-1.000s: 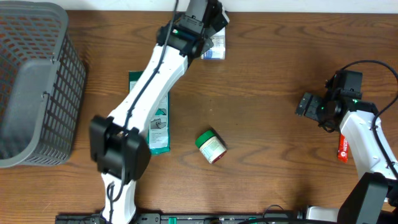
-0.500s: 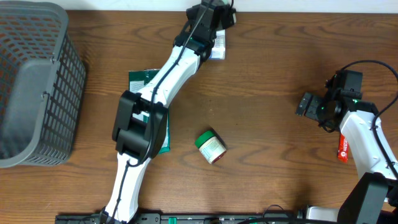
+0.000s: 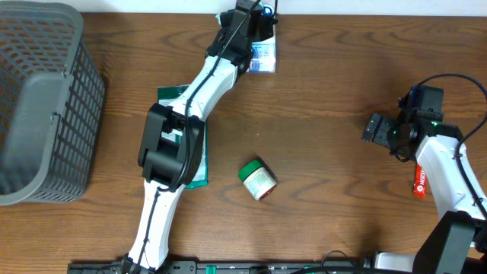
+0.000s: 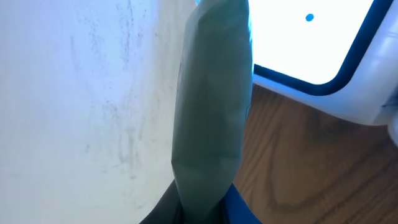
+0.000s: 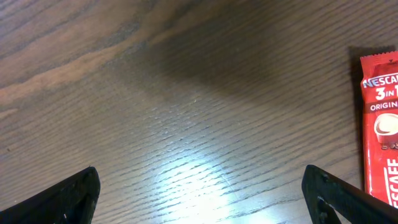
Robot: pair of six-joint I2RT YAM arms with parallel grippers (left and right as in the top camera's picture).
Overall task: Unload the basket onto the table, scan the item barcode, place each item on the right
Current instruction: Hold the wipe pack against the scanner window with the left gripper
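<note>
Basket [image 3: 82, 91] at far left; left gripper [image 3: 253, 17] at top centre, clenched on a pale green pouch [image 4: 211, 106] held edge-on near the scanner [image 4: 311, 46]; right gripper [image 3: 376, 128] at right, spread wide, empty; jar [image 3: 257, 180] at lower centre; sachet [image 3: 418, 181] near right edge.

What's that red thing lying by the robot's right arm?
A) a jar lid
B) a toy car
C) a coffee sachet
C: in the right wrist view the red sachet reads Nescafé 3 in 1 and lies flat on the wooden table.
</note>
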